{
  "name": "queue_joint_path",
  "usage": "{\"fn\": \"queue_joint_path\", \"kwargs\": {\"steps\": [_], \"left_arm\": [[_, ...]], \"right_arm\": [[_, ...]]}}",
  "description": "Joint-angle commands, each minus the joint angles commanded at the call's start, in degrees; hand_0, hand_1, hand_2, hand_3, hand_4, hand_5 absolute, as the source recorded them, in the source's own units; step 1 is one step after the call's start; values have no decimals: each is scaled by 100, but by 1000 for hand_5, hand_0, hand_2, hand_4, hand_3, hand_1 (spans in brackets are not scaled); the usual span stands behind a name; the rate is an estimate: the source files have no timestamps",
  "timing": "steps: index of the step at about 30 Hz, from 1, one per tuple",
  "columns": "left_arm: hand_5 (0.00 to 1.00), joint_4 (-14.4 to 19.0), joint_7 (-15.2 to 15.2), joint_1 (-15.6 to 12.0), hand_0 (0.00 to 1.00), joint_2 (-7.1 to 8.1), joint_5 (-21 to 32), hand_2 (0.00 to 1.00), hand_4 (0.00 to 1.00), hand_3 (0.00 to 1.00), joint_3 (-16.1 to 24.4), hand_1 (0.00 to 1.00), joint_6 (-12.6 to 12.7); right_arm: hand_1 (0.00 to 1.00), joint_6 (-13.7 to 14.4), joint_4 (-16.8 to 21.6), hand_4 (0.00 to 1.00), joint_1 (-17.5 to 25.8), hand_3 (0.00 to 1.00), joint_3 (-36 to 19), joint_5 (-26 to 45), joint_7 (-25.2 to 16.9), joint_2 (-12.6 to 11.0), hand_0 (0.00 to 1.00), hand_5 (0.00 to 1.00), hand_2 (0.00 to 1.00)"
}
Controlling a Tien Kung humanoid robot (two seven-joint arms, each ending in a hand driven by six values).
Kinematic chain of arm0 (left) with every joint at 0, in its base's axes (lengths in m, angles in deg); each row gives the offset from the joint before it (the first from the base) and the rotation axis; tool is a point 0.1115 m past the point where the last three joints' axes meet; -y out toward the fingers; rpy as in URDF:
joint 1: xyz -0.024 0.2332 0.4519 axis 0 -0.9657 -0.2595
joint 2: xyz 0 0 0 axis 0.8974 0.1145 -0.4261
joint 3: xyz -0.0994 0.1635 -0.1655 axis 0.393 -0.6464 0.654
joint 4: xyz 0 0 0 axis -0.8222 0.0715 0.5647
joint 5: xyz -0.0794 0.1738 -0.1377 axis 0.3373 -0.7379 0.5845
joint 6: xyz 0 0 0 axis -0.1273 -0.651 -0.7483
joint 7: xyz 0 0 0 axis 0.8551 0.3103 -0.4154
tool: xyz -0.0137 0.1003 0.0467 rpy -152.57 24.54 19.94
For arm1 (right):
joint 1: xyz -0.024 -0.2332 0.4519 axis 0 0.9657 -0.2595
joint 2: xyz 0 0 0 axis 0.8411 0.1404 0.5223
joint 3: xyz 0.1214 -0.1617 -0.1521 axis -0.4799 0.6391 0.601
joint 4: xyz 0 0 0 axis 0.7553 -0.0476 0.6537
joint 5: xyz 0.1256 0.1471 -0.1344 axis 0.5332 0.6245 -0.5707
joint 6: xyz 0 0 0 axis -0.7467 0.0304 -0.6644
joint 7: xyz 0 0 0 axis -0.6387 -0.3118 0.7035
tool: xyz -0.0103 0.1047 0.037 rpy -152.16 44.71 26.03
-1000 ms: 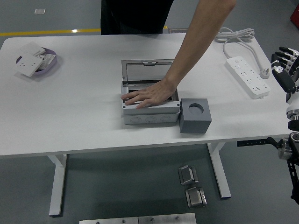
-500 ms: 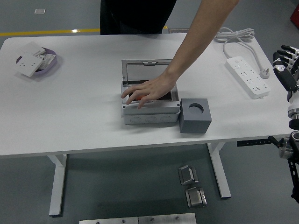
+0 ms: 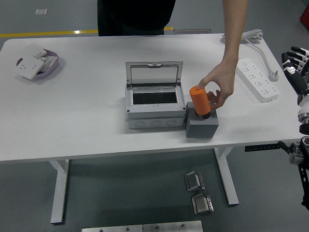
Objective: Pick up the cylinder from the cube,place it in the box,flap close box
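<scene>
Cylinder [image 3: 199, 100] stands in the cube [image 3: 202, 123] near the tabletop's front edge, pinched by a person's hand [image 3: 218, 88]; probably light, rigid, smooth, best gripped mid-body. Right hand [image 3: 295, 65] hangs open at the right edge.

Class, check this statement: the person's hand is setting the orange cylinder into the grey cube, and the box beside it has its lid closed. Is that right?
Not quite. The head view shows the box with its lid raised, the dark inside exposed. The rest holds: the person's hand grips the orange cylinder standing in the hole of the grey cube, which sits right beside the box.
</scene>
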Motion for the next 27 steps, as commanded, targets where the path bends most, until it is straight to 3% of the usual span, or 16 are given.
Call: {"fn": "queue_joint_path", "kwargs": {"steps": [17,26,27], "left_arm": [[296,0,1,-17,598,-55,5,608,669,609,28,620,8],[296,0,11,-24,598,-77,-12,608,669,609,31,621,11],[296,0,11,-21,599,-81,-12,609,669,609,30,620,11]], "right_arm": [[654,-67,-27,900,46,681,18,94,-107,24,696,515,670],[651,-117,-194,898,-20,681,678,63,-237,218,651,508,669],[651,-112,-231,907,-38,693,773,46,-248,257,631,414,645]]}}
